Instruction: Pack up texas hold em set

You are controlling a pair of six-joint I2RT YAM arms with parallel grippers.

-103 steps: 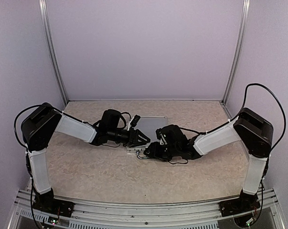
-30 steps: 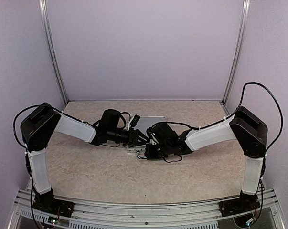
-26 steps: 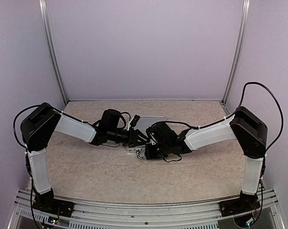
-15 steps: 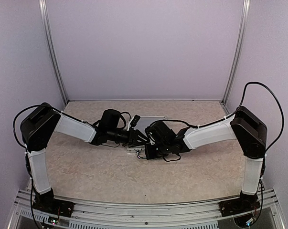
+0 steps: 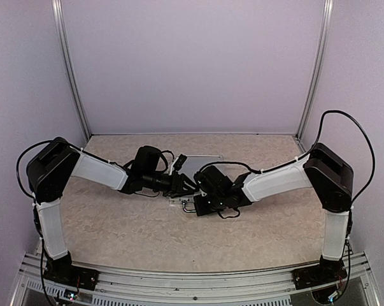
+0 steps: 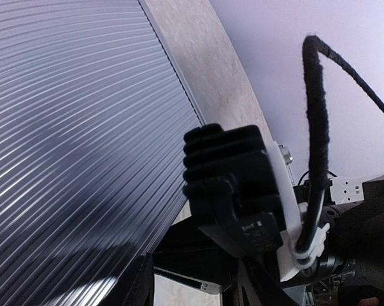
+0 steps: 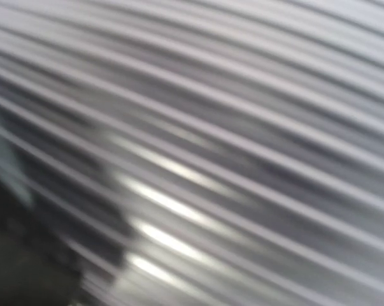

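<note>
- Locate case (image 5: 206,157) mid-table, directly beneath both grippers. Mostly hidden under the two wrists in the top view; only a silver sliver visible past them on the far side and a strip of edge on the near side.
- Log left gripper (image 5: 185,185) reaching in from the left, low over the case, jaws apart. Cannot tell from above whether in contact with the case.
- Log right gripper (image 5: 200,199) reaching in from the right, just beside the left gripper, tip angled down toward the near edge of the case. Cannot tell jaw state: fingers hidden under the wrist in the top view and not visible in the right wrist view.
- Left wrist view: see ribbed silver face of the case very close alongside the left gripper, tilted across the frame, with table (image 6: 201,57) beyond its straight edge.
- Same view: note the right arm's black wrist block (image 6: 233,185), white bracket (image 6: 287,229) and black cable (image 6: 316,127) straight ahead of the left gripper, near it.
- Right wrist view: read only blurred silver ribs running diagonally, right up against the right gripper, plus a dark patch (image 7: 26,268) at lower left. Too blurred to identify.
</note>
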